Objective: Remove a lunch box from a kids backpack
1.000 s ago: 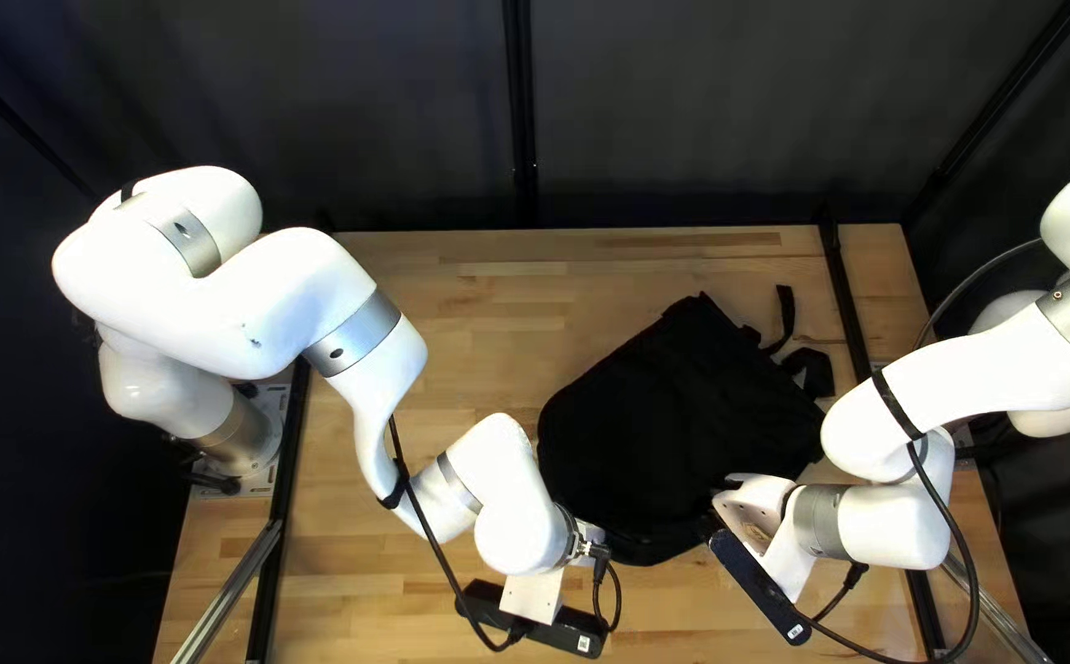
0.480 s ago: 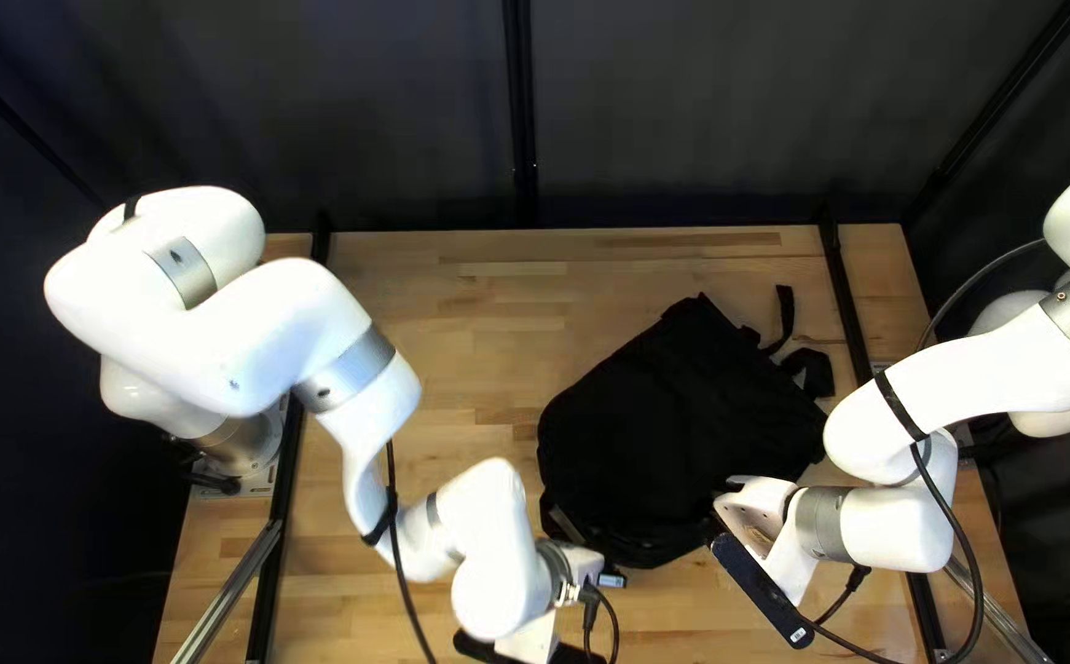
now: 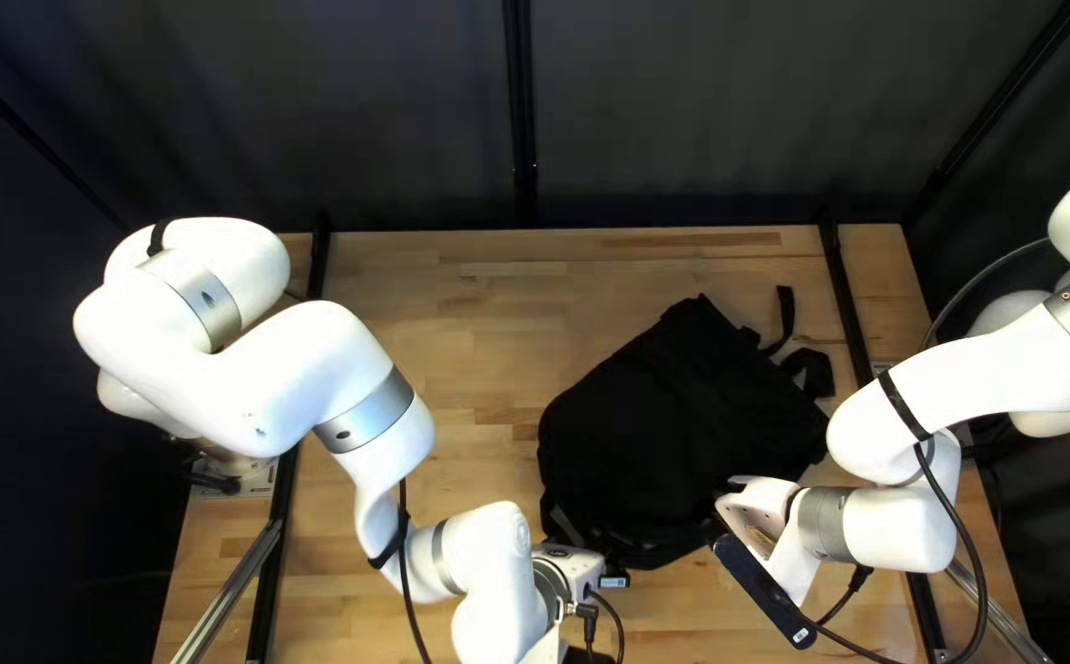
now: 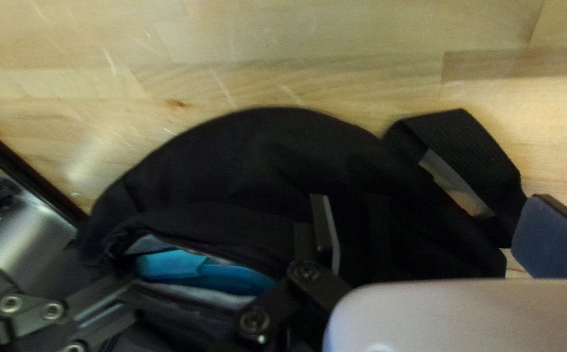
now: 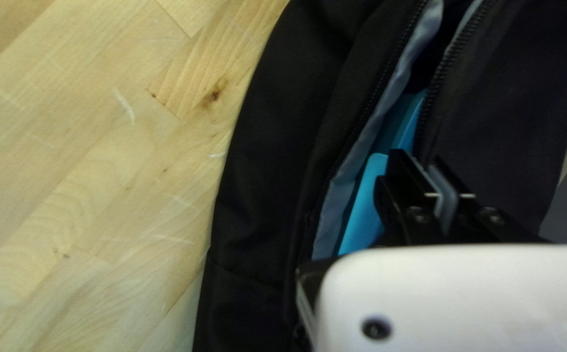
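Left tool (image 3: 569, 566) has fingers spread wide; right tool (image 3: 750, 507) is pinched narrow.

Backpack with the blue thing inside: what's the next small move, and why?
I'd shift the open left claw sideways over the backpack's opening. The blue item, probably the lunch box, shows there, while the claw's fingers straddle black fabric beside it. The right claw appears to pinch one zipper edge, which should help keep the opening accessible.
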### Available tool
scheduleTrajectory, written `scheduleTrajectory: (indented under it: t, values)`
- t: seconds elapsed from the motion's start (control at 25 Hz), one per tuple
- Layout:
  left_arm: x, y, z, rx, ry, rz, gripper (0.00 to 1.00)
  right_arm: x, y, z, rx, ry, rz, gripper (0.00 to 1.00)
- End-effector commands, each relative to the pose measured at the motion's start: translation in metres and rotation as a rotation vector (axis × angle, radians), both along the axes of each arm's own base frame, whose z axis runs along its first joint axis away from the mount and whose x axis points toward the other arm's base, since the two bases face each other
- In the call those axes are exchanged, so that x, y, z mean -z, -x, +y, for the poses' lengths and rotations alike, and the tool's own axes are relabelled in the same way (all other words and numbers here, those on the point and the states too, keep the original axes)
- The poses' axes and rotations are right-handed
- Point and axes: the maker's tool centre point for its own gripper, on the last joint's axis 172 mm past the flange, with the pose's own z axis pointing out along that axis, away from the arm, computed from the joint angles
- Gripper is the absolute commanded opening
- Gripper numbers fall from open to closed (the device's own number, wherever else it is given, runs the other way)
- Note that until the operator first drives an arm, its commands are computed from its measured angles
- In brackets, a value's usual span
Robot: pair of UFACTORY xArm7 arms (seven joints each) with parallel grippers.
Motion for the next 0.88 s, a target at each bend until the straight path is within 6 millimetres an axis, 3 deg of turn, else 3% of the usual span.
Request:
scheduleTrajectory:
  t: [0.04, 0.08, 0.12, 0.16, 0.2, 0.88]
  values:
    - [0.0016, 0.0067, 0.0093, -0.028, -0.004, 0.025, 1.0, 0.0003, 0.0001, -0.0009, -0.002, -0.001, 0.001, 0.0]
    - [0.0032, 0.0074, 0.0101, -0.035, -0.004, 0.031, 1.0, 0.0003, -0.0002, -0.0013, -0.002, -0.001, 0.001, 0.0]
    - [0.0043, 0.0077, 0.0098, -0.039, -0.004, 0.035, 0.93, 0.0005, -0.0003, -0.0015, -0.002, -0.001, 0.001, 0.0]
    - [0.0049, 0.0076, 0.0091, -0.041, -0.003, 0.037, 0.73, 0.0009, -0.0006, -0.0015, -0.002, -0.002, 0.002, 0.0]
    - [0.0057, 0.0075, 0.0081, -0.043, -0.003, 0.039, 0.0, 0.0011, -0.0008, -0.0015, -0.002, -0.002, 0.003, 0.0]
    - [0.0006, 0.0018, 0.0125, -0.033, -0.007, 0.055, 0.0, 0.0052, 0.0041, 0.0009, 0.0, -0.003, 0.002, 0.0]
